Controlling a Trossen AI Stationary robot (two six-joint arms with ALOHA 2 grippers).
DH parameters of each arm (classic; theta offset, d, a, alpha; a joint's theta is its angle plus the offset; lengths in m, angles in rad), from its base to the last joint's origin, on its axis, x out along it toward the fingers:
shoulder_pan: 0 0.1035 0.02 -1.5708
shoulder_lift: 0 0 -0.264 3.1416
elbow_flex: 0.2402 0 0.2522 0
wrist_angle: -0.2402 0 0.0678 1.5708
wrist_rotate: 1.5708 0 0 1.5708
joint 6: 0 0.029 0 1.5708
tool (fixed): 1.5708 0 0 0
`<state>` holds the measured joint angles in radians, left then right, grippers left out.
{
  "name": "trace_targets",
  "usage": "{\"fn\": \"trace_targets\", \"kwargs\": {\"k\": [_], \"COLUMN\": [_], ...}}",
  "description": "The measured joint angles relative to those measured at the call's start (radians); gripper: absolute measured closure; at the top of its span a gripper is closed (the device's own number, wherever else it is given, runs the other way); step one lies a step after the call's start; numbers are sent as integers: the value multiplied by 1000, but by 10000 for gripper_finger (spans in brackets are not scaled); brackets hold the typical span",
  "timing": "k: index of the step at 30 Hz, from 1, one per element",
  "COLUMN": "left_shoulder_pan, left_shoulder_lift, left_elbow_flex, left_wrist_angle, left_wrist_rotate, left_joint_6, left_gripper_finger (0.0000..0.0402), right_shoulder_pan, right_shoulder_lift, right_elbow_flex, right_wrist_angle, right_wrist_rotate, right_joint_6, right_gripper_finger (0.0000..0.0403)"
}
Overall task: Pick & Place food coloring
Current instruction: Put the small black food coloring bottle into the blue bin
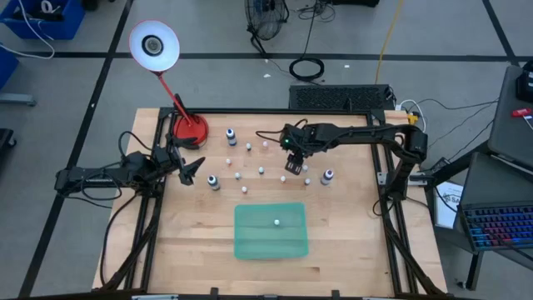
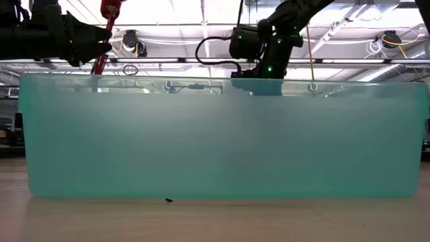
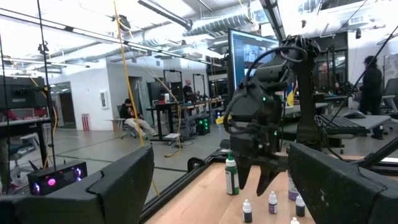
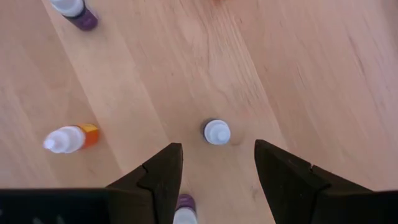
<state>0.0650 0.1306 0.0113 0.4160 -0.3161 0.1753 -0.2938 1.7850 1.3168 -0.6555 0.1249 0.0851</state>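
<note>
- The right gripper [image 4: 214, 168], fingers spread and empty, hangs straight above an upright food coloring bottle [image 4: 216, 132] standing on the counter [image 4: 298, 68]; bottle axis vertical.
- The left gripper [image 1: 190, 170], also spread and empty, waits well apart near the counter's left edge, so the right arm is nearer.

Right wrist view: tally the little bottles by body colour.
Purple bottles: 2
Orange bottle: 1
Capped bottle seen from straight above, body colour hidden: 1
Total: 4
</note>
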Motion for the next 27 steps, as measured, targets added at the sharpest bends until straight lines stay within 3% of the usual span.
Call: {"fn": "trace_targets", "kwargs": {"k": [14,27], "left_shoulder_pan": [0,0], "left_shoulder_lift": [0,0], "left_elbow_flex": [0,0], "left_wrist_angle": [0,0], "left_wrist_rotate": [0,0], "left_joint_6": [0,0], "left_gripper_finger": [36,36], "right_shoulder_pan": [-21,-40], "right_shoulder_lift": [112,123], "right_elbow_flex": [-1,-1], "right_wrist_angle": [59,61], "right_wrist_rotate": [1,-42], "right_joint_6": [-23,-22], "right_gripper_finger": [216,224]}}
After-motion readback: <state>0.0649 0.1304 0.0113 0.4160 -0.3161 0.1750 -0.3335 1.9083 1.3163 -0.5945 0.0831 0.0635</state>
